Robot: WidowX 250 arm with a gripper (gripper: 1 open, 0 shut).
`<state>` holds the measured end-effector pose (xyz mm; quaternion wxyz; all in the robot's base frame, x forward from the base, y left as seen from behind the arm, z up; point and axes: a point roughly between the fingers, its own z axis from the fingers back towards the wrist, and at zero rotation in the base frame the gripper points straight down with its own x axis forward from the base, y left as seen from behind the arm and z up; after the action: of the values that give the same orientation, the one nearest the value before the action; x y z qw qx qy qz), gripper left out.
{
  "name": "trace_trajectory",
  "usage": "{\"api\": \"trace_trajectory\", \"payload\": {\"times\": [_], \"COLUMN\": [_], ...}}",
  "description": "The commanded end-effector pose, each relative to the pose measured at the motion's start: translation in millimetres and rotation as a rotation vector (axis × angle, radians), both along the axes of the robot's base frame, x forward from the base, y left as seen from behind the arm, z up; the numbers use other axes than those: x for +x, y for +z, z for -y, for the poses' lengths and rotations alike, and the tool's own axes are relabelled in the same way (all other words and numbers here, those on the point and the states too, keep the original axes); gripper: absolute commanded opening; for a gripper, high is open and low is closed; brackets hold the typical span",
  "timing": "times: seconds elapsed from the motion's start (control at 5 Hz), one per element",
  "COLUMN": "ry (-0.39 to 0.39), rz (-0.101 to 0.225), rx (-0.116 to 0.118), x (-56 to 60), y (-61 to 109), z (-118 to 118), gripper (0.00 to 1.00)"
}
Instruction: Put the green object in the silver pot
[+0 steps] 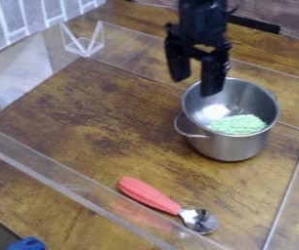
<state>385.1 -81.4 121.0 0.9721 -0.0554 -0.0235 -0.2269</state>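
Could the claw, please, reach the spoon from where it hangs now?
Probably yes: the claw hangs open above the pot, and the spoon lies alone on bare wood, nothing between them.

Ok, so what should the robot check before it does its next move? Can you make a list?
1. The bumpy light green oval object lies inside the shiny round steel pot: ok.
2. The black gripper is open and holds nothing: ok.
3. Gripper is above the pot's rim, not touching it: ok.
4. Pot stands upright on the wooden table: ok.
5. The red-handled metal spoon lies near the front, apart from the pot: ok.
6. What the white patch in the pot beside the green object is: cannot tell.
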Motion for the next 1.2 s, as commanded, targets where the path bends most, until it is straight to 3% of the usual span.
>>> {"api": "trace_trajectory", "payload": {"times": [0.0, 0.2, 0.4, 0.8, 1.0], "ry": [0.056, 0.118, 0.109, -0.046, 0.007], "rz": [0.102, 0.108, 0.099, 0.073, 0.064], "rx": [0.017, 0.024, 0.022, 0.01, 0.009], "x": [4.1, 7.3, 12.3, 6.4, 8.2], "y": [40.3, 42.6, 30.4, 26.8, 26.2], "z": [3.3, 6.8, -2.8, 11.5, 8.3], "gripper": [1.0, 1.0, 1.0, 1.0, 1.0]}}
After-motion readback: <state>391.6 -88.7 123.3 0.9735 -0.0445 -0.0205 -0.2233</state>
